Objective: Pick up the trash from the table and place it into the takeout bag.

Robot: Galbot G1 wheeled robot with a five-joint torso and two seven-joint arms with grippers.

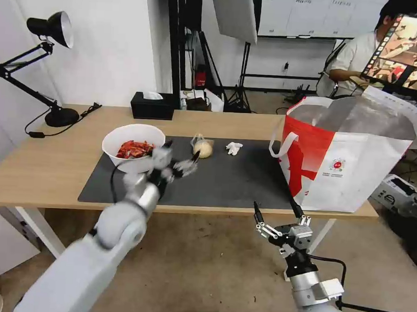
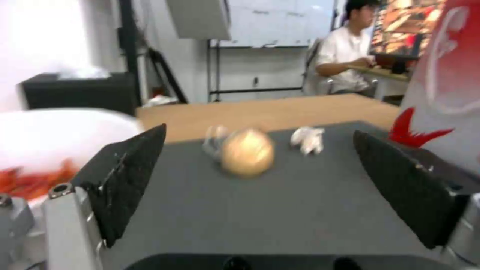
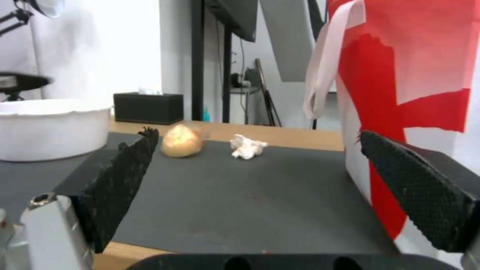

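The left end effector (image 1: 180,161) hovers, jaws spread and empty, above the grey mat (image 1: 225,183) beside the bowl (image 1: 133,144), facing the bagged bun (image 1: 203,147) and tissue (image 1: 234,148). The right end effector (image 1: 276,211) waits, also spread, above the desk's front edge near the takeout bag (image 1: 354,155).

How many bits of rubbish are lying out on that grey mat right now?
3. A white bowl of red shells at the mat's left end, a small bagged bun in the middle, and a crumpled tissue just right of it. More may be hidden inside the takeout bag.
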